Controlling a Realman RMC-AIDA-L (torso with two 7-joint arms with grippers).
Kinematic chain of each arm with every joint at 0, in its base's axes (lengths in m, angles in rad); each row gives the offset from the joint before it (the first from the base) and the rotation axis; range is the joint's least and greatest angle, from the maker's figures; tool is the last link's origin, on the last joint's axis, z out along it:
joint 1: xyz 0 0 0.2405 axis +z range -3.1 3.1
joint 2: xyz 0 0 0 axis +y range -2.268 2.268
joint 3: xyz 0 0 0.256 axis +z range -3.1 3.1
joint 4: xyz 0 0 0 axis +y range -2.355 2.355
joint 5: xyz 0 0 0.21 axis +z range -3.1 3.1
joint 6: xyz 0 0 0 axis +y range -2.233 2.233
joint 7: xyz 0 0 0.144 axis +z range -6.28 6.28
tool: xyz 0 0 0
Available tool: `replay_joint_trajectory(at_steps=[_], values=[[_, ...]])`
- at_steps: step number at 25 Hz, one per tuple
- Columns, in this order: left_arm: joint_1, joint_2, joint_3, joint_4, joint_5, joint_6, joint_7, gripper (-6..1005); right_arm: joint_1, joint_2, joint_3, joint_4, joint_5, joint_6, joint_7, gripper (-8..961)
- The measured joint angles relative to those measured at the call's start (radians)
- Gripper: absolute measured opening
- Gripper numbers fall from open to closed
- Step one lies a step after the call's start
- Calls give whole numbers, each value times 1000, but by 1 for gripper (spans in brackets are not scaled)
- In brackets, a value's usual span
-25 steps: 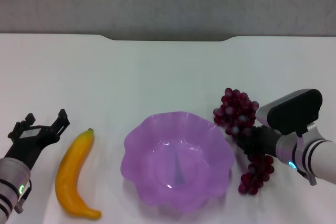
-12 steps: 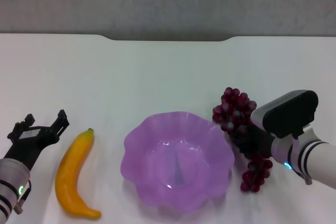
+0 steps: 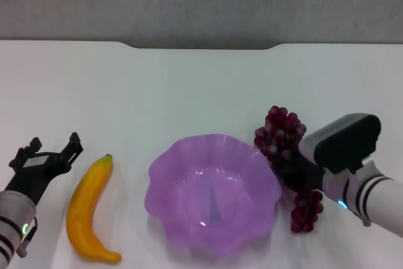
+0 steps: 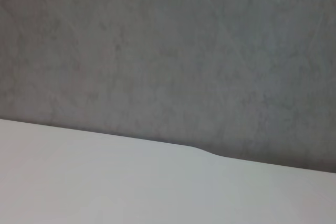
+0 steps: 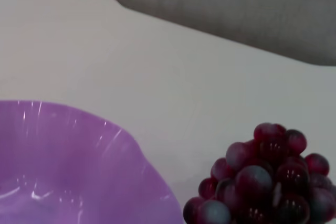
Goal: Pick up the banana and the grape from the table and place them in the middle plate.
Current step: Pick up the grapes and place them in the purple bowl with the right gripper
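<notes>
My right gripper [image 3: 295, 169] is clamped across the middle of the long bunch of dark red-purple grapes [image 3: 281, 135], which hangs at the right rim of the translucent purple scalloped dish [image 3: 213, 194]. The curved glossy yellow banana [image 3: 90, 209] lies on the plain white table [image 3: 189, 92] left of the dish. My left gripper [image 3: 47, 155] waits beside it, fingers spread, holding nothing.

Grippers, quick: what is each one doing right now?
Left gripper: open, empty, beside the banana.
Right gripper: shut on the grapes, next to the plate.
</notes>
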Motion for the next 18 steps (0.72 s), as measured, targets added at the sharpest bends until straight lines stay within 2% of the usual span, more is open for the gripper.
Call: replay_joint_trajectory(at_steps=[4,18], values=[[1,0,0,2,0,0,0,882,-31,-3,-4,24,-5,-42,-3,375],[1,0,0,3,-1,0,0,883,-62,-4,-42,38,-9,-133,-6,364]])
